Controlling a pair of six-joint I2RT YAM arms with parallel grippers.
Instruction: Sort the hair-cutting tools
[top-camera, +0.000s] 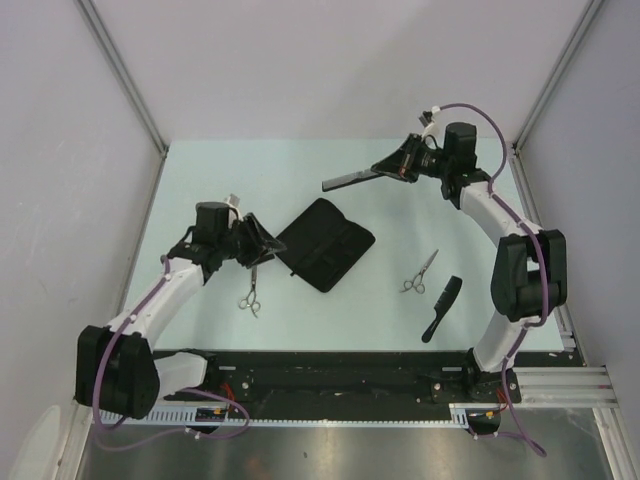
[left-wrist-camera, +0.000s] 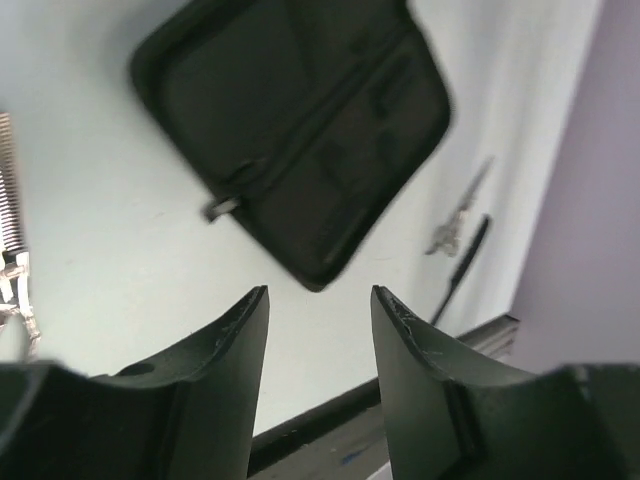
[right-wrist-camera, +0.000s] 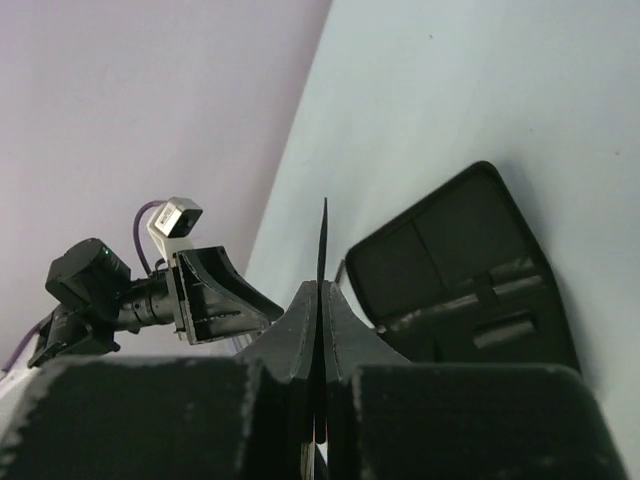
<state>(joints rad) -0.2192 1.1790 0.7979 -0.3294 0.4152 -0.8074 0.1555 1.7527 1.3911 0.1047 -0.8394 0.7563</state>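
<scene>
My right gripper (top-camera: 392, 166) is raised over the far side of the table, shut on the long narrow black comb (top-camera: 347, 180). In the right wrist view that comb (right-wrist-camera: 323, 235) shows edge-on, sticking out from the pressed-together jaws (right-wrist-camera: 323, 287). My left gripper (top-camera: 260, 243) hovers left of the case, open, with nothing between its fingers (left-wrist-camera: 320, 292). One silver pair of scissors (top-camera: 250, 294) lies just in front of it, also seen at the left wrist view's left edge (left-wrist-camera: 12, 262). A second pair of scissors (top-camera: 421, 272) and the black handled comb (top-camera: 442, 307) lie at the right.
A flat black fabric case (top-camera: 325, 243) lies open mid-table between the arms, filling the upper left wrist view (left-wrist-camera: 300, 120) and showing at the right of the right wrist view (right-wrist-camera: 460, 270). Grey walls enclose the table on three sides. A black rail (top-camera: 340, 375) runs along the near edge.
</scene>
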